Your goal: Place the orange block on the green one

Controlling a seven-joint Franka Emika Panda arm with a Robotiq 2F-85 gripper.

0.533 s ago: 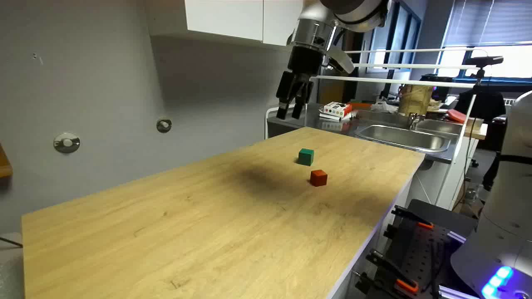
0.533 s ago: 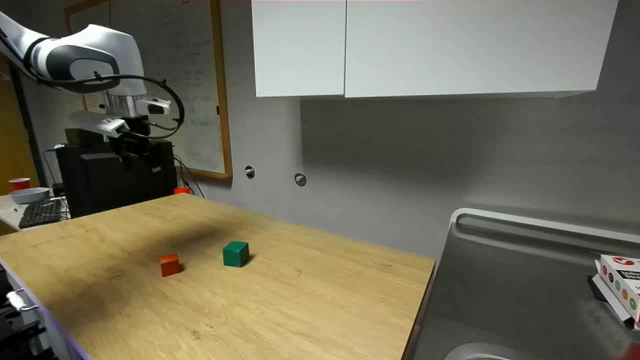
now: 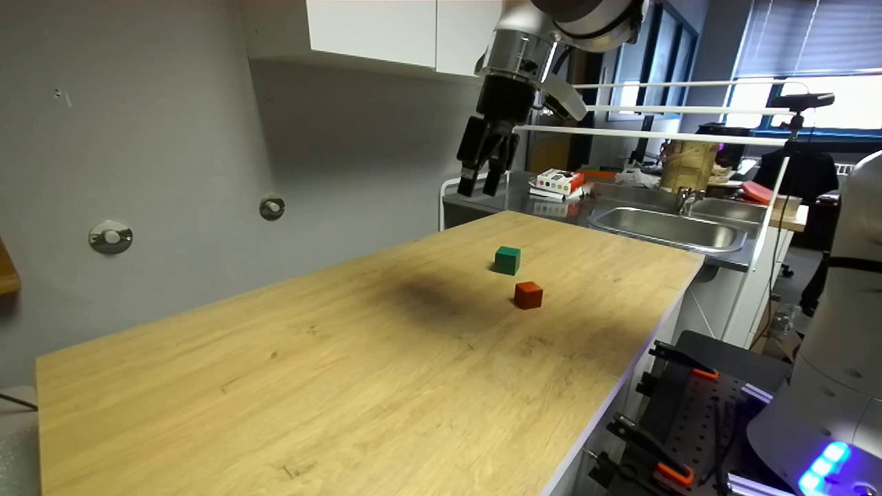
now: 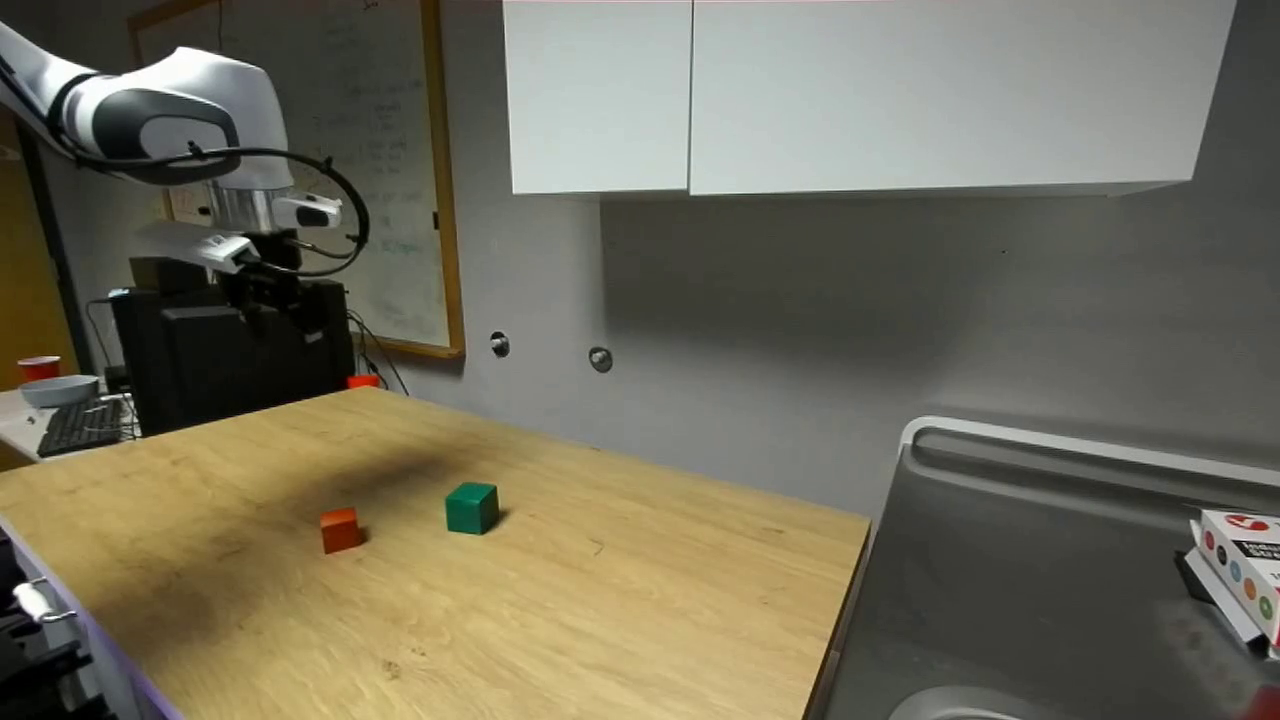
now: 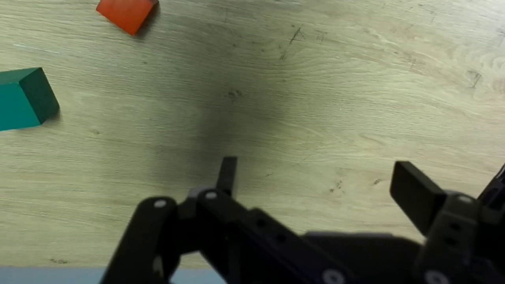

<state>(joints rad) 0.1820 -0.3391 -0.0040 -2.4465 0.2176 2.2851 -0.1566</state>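
The orange block [image 3: 528, 295] is a small red-orange cube on the wooden table, and it also shows in an exterior view [image 4: 341, 529]. In the wrist view the orange block [image 5: 128, 14] is cut off by the top edge. The green block [image 3: 507, 260] stands apart from it on the table, also in an exterior view [image 4: 471, 508]. In the wrist view the green block [image 5: 17, 104] is cut off by the left edge. My gripper [image 3: 479, 187] hangs well above the table, away from both blocks. In the wrist view the gripper [image 5: 315, 169] has its fingers wide apart with nothing between them.
The wooden table [image 3: 310, 386] ends at the grey wall on its far side. White cabinets [image 4: 900, 90] hang above. A metal counter with a sink [image 3: 668, 227] and a small box [image 3: 559, 181] adjoins the table. A black monitor [image 4: 240, 360] stands beyond the table.
My arm and gripper have risen very slightly. The gripper and both blocks otherwise look the same.
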